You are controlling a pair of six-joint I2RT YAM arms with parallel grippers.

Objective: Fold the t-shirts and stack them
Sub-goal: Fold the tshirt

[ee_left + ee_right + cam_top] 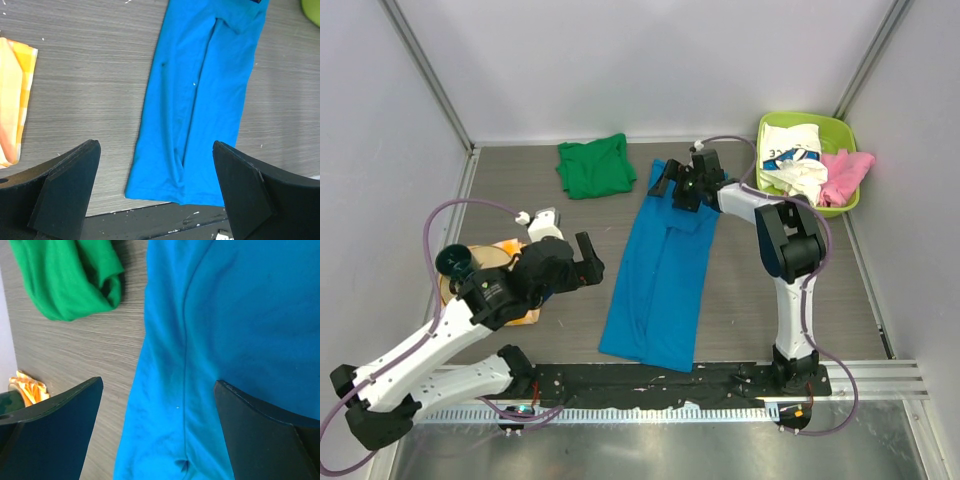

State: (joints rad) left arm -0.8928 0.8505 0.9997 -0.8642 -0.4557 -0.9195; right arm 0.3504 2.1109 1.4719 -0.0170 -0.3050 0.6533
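Note:
A bright blue t-shirt [660, 270] lies folded lengthwise in a long strip down the middle of the table. It also shows in the left wrist view [200, 100] and the right wrist view [225, 315]. A green t-shirt [595, 166] lies folded at the back, also seen by the right wrist [65, 275]. A white printed shirt [792, 150] and a pink shirt [845, 170] lie in the bin. My left gripper [578, 255] [155, 147] is open and empty, left of the blue shirt's near half. My right gripper [678, 180] [159, 382] is open and empty over the shirt's far end.
A lime-green bin [848, 130] stands at the back right corner. An orange-yellow checked cloth [505, 250] lies under the left arm, also visible in the left wrist view [12, 100]. A black strip [650, 380] runs along the table's near edge. Walls enclose three sides.

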